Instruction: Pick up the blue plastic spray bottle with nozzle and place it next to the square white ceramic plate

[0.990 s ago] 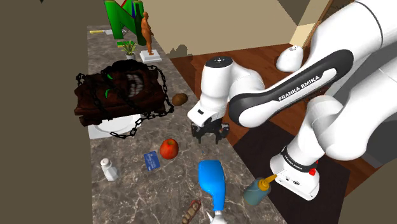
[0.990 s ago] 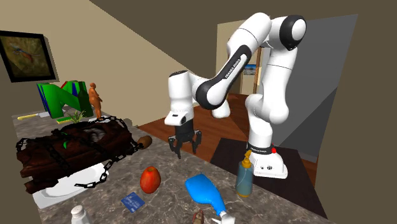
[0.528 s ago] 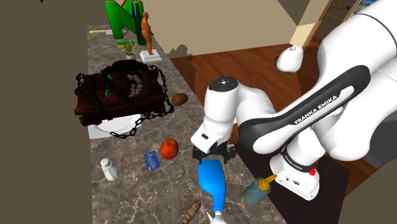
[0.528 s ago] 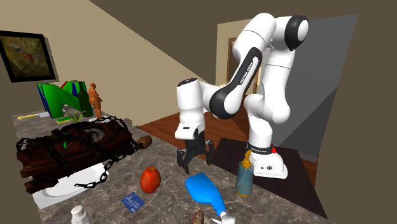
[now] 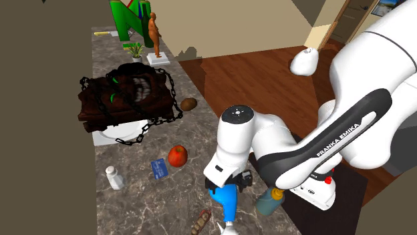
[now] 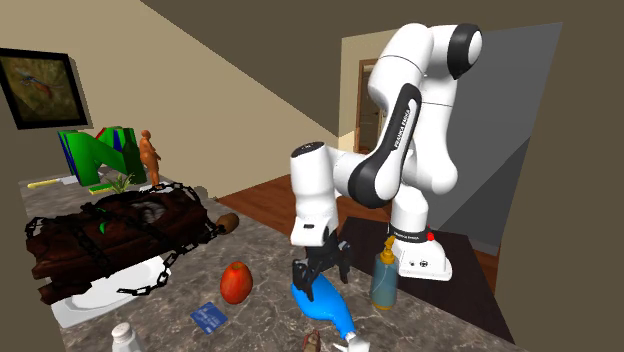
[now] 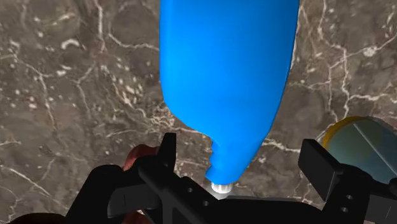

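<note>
Fingers (image 7: 168,151) (2) apart w/ 1 blue spray bottle (image 7: 229,76) btwn.

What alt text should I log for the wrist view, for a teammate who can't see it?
A blue spray bottle lies on a dark marbled counter, its narrow neck between the open black fingers of the end effector, which do not touch it. A grey-blue container with a yellow rim sits just outside one finger.
</note>
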Available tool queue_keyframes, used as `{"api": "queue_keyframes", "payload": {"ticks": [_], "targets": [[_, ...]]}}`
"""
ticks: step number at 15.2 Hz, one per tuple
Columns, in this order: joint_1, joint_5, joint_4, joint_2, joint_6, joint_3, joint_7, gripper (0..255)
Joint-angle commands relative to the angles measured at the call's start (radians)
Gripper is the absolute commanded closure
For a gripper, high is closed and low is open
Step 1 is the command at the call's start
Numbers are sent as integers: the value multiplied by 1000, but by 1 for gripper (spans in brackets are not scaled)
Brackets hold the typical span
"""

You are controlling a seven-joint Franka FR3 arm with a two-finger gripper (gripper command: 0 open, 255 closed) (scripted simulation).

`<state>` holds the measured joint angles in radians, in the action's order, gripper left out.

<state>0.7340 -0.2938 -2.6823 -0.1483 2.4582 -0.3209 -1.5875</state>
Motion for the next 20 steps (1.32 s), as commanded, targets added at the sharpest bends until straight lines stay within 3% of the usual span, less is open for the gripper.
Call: {"api": "queue_keyframes", "payload": {"ticks": [1, 4, 11, 12, 20], "targets": [[0, 1, -4, 31, 35, -3, 0, 0], [2, 1, -11, 68, 80, -8, 1, 0], [2, 1, -11, 68, 80, -8, 1, 0], [2, 1, -11, 68, 80, -8, 1, 255], [2, 1, -11, 68, 80, -8, 1, 255]]}}
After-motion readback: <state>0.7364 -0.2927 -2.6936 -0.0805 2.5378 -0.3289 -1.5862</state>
